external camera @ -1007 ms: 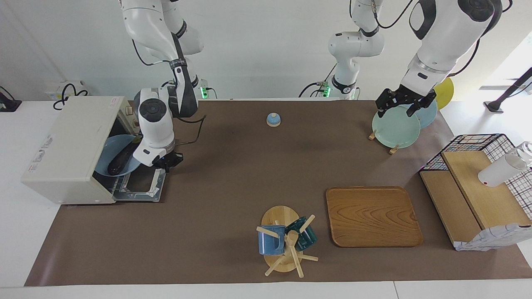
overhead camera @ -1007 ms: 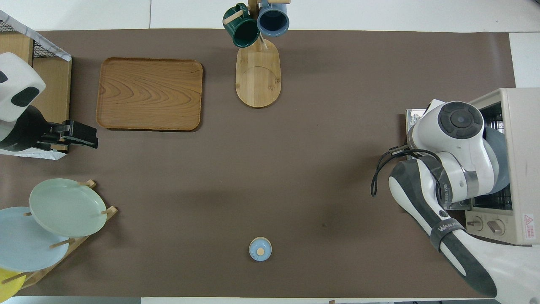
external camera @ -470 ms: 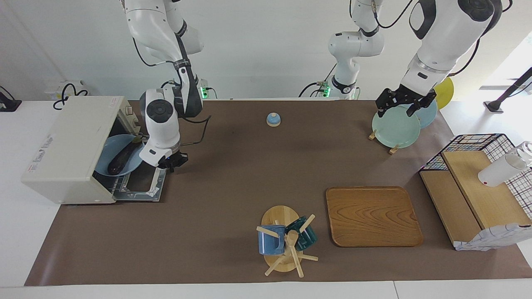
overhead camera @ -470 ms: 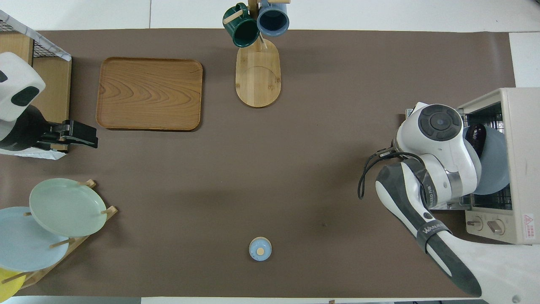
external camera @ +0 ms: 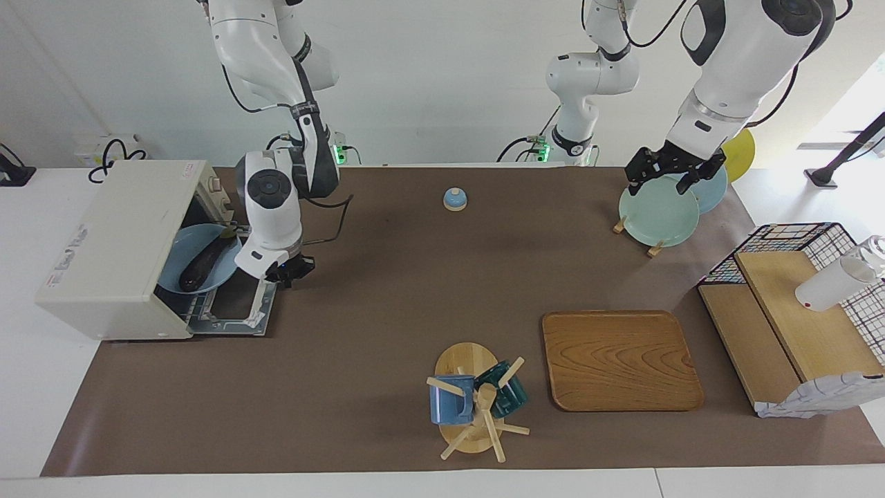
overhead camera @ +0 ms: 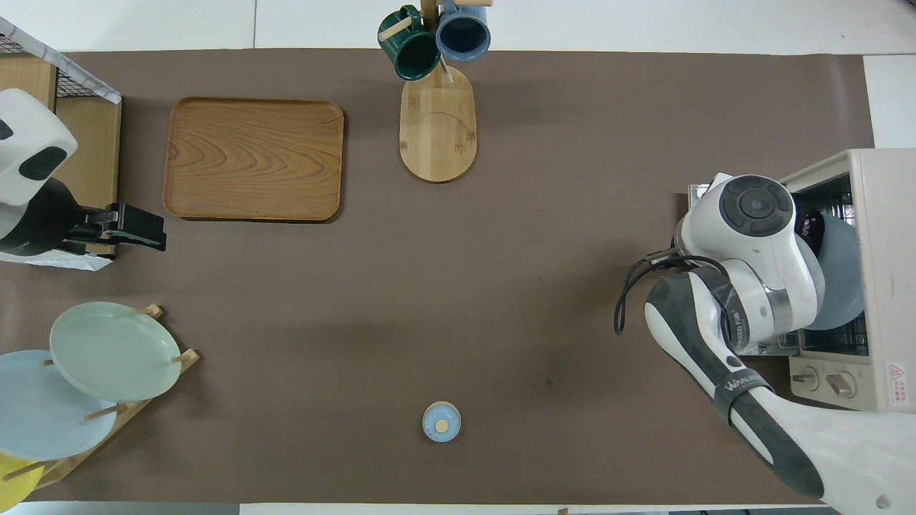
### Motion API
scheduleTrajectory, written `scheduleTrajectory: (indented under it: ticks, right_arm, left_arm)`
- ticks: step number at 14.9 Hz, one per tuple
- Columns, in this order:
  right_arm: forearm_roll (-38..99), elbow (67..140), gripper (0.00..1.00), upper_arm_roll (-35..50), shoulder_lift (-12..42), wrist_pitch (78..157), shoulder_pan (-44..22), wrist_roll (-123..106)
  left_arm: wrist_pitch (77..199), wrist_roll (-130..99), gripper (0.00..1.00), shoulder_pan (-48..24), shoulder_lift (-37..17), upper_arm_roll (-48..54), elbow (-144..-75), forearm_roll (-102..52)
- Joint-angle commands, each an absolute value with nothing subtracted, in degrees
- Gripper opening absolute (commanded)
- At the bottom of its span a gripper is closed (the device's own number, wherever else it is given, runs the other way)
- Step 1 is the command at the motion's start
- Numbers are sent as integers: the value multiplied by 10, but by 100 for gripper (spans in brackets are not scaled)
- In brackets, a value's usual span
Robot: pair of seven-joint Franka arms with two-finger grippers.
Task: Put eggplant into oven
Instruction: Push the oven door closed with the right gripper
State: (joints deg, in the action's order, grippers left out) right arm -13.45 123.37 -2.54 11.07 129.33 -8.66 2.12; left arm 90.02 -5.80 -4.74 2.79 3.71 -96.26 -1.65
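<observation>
Withdrawn from oven [external camera: 110, 249], right end effector [external camera: 285, 270] leaves eggplant [external camera: 205, 262] inside.

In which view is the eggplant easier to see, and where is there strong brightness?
Facing view: the eggplant lies in plain sight on the plate in the oven; daylight washes out the corner past the left arm. Overhead view: the right arm covers most of it.

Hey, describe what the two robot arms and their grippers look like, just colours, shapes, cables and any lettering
Both arms are glossy white with rounded shells and dark grey-black bands at the joints. The right arm has a round dark cap, a loose black cable and white lettering on a dark band. The left gripper and right gripper are black and blocky.
</observation>
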Motion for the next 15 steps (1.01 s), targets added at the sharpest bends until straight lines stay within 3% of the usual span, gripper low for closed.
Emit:
scheduleTrajectory:
  ticks: [1, 7, 11, 15]
  right_arm:
    - [-125, 1248, 0, -22, 110, 1311, -66, 2]
    - [-134, 1240, 0, -23, 112, 1300, -64, -32]
    - [-144, 1135, 0, -22, 113, 1161, -60, -88]
    - [-142, 1085, 0, -25, 86, 1084, -35, -147]
  left_arm:
    - [904, -59, 100, -41, 36, 40, -968, -12]
    - [904, -59, 100, -41, 36, 40, -968, -12]
    - [904, -59, 100, -41, 36, 40, -968, -12]
    - [904, -59, 100, -41, 36, 40, -968, -12]
